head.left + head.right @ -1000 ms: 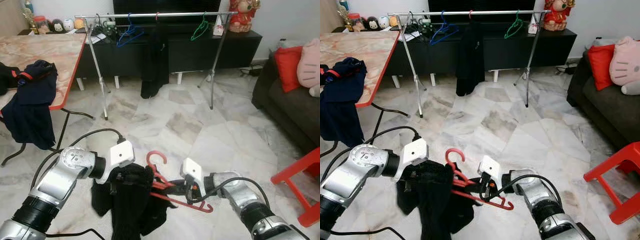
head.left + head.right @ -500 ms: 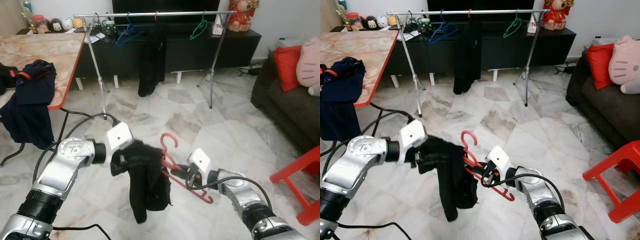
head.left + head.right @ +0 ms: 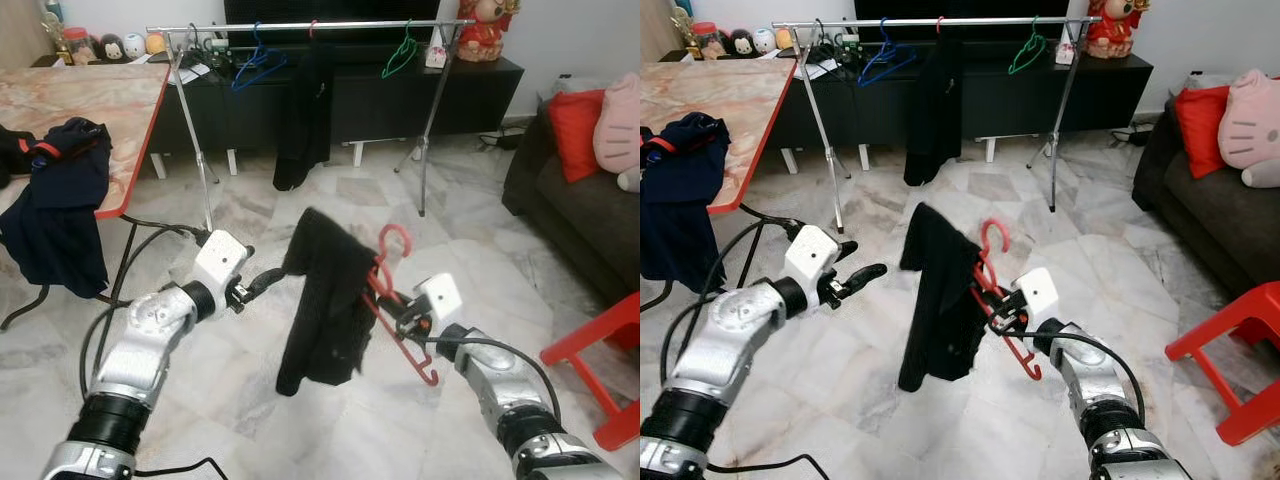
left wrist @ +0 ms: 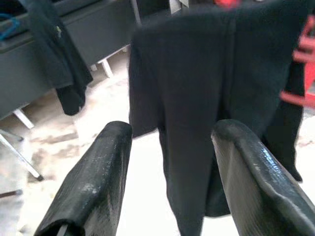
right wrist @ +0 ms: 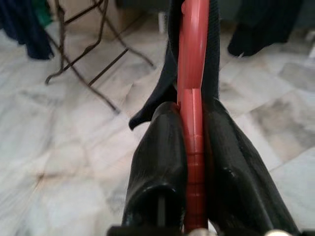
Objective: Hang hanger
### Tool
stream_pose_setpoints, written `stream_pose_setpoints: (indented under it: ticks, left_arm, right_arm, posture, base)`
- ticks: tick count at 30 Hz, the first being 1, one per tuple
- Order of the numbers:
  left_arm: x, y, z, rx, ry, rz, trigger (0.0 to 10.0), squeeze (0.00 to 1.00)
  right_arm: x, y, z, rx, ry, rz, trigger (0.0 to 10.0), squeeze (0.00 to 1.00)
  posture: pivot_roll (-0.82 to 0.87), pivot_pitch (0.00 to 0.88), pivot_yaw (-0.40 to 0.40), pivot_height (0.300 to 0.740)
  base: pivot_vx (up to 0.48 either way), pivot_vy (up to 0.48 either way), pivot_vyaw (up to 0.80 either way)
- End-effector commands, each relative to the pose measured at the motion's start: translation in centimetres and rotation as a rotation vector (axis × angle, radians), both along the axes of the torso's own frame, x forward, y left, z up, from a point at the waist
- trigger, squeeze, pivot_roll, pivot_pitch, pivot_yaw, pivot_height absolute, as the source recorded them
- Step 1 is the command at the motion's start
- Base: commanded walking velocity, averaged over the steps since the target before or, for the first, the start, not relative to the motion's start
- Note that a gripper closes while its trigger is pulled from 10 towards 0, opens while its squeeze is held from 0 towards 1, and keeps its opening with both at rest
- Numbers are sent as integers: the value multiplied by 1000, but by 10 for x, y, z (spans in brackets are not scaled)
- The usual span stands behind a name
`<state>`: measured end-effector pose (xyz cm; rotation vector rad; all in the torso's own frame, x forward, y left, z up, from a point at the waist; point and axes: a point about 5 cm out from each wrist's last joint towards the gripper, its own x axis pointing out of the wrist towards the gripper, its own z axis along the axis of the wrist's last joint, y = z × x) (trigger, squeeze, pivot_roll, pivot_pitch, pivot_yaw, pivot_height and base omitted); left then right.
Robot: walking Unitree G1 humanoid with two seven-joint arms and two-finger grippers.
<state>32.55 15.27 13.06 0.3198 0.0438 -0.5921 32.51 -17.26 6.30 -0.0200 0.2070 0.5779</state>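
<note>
A red hanger [image 3: 392, 262] carries a black garment [image 3: 325, 300] that hangs down freely above the floor. My right gripper [image 3: 402, 318] is shut on the hanger's frame just below the hook, and the red plastic sits between its fingers [image 5: 162, 147] in the right wrist view. My left gripper [image 3: 262, 284] stands open just left of the garment, not touching it. In the left wrist view its two fingers [image 4: 98, 182] frame the cloth [image 4: 216, 88]. The silver clothes rail [image 3: 300, 27] stands far ahead, bearing a blue hanger [image 3: 255, 65], a green hanger [image 3: 400, 60] and a dark garment [image 3: 308, 110].
A marble-topped table [image 3: 90, 100] with a red edge stands at the left, with dark clothes [image 3: 60, 200] draped over it. A dark sofa [image 3: 590, 210] with cushions and a red stool [image 3: 600, 380] are at the right. A black cabinet [image 3: 470, 95] runs behind the rail.
My right gripper has lifted the hanger, so the garment now hangs straight down. My left gripper has let go of the cloth and opened beside it.
</note>
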Motion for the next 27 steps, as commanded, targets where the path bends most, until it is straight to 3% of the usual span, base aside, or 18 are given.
stream_pose_setpoints:
  ticks: [1, 6, 11, 27]
  left_arm:
    - [2, -1, -3, -4, -26, 44, 10000, 0]
    - [8, -14, -4, -74, -65, 91, 10000, 0]
    - [9, -21, -8, -59, -94, 80, 10000, 0]
    - [18, -18, -3, -33, -207, 160, 10000, 0]
  right_arm:
    - [14, 5, 30, 52, -147, -13, 0, 0]
    - [16, 30, 51, 167, -222, 80, 0, 0]
    - [13, 44, 61, 225, -232, 190, 0, 0]
    - [10, 48, 66, 213, -211, 248, 0, 0]
  posture:
    - [-58, 5, -71, 740]
    - [-55, 0, -78, 740]
    - [-59, 0, -80, 740]
    - [-59, 0, -87, 740]
  base:
    - [0, 0, 0]
    - [0, 0, 0]
    - [0, 0, 0]
    - [0, 0, 0]
